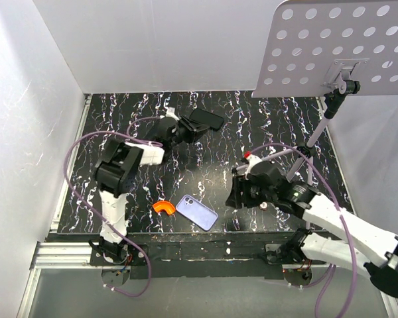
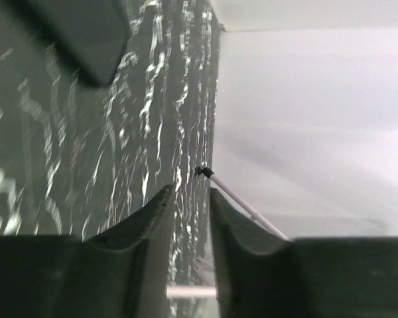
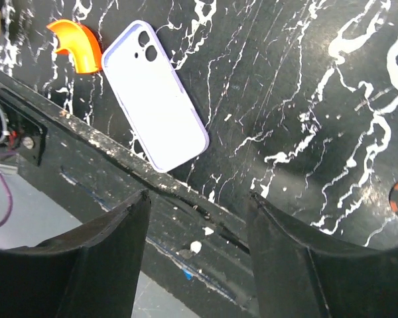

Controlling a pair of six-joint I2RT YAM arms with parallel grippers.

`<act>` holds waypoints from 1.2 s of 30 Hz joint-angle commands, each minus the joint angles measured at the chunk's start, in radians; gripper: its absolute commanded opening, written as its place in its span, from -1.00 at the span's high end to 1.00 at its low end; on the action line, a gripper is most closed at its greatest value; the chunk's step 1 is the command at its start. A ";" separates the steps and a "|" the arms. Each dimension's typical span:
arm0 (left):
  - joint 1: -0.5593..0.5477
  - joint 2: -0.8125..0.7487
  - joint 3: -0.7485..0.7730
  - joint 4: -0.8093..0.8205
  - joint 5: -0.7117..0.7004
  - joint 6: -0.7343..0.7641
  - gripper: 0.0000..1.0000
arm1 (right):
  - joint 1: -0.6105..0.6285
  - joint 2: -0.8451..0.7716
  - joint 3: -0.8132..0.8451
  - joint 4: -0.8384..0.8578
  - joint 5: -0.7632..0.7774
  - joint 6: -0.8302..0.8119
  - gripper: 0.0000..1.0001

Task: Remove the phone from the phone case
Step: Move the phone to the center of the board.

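A lavender phone case (image 1: 197, 212) lies flat, camera cut-outs up, near the table's front edge. It also shows in the right wrist view (image 3: 152, 99). A black phone (image 1: 207, 119) lies at the back of the table; in the left wrist view it is a dark blur (image 2: 86, 40) at the top left. My left gripper (image 1: 188, 130) sits just beside the phone, its jaws a narrow gap apart with nothing between them (image 2: 191, 192). My right gripper (image 1: 236, 196) is open and empty (image 3: 198, 195) over the table's front edge, right of the case.
An orange curved piece (image 1: 164, 207) lies just left of the case and also shows in the right wrist view (image 3: 76, 43). A perforated stand plate (image 1: 338, 46) on a thin pole (image 1: 318, 129) overhangs the back right. White walls enclose the table.
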 commanded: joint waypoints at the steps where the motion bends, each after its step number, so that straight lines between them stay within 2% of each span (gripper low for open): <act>1: -0.037 0.172 0.202 0.252 -0.005 0.032 0.73 | -0.001 -0.139 0.014 -0.118 0.043 0.084 -0.27; 4: -0.047 0.321 0.337 0.372 -0.066 0.032 1.00 | -0.001 -0.229 0.014 -0.142 0.042 0.103 -0.25; 6: -0.053 0.405 0.459 0.389 -0.107 0.031 1.00 | -0.001 -0.277 0.023 -0.182 0.054 0.112 -0.24; 8: -0.059 0.471 0.574 0.337 -0.123 0.040 1.00 | 0.001 -0.315 0.025 -0.219 0.069 0.127 -0.24; 11: -0.074 0.557 0.767 0.140 -0.162 0.067 1.00 | 0.001 -0.372 0.019 -0.242 0.089 0.149 -0.23; 14: -0.085 0.608 0.933 -0.202 -0.250 0.046 1.00 | 0.001 -0.409 0.010 -0.242 0.095 0.164 -0.22; 17: -0.090 0.660 1.078 -0.434 -0.319 0.041 1.00 | 0.001 -0.420 0.011 -0.242 0.099 0.167 -0.20; 20: -0.096 0.688 1.144 -0.540 -0.382 0.074 1.00 | 0.001 -0.426 0.010 -0.239 0.094 0.173 -0.19; 23: -0.096 0.723 1.187 -0.551 -0.394 0.068 1.00 | 0.001 -0.441 0.007 -0.225 0.095 0.178 -0.18; 30: -0.100 0.820 1.386 -0.789 -0.439 0.049 1.00 | 0.001 -0.469 -0.001 -0.222 0.103 0.193 -0.15; 36: -0.099 0.777 1.376 -1.003 -0.477 0.054 1.00 | 0.002 -0.489 -0.004 -0.226 0.114 0.204 -0.14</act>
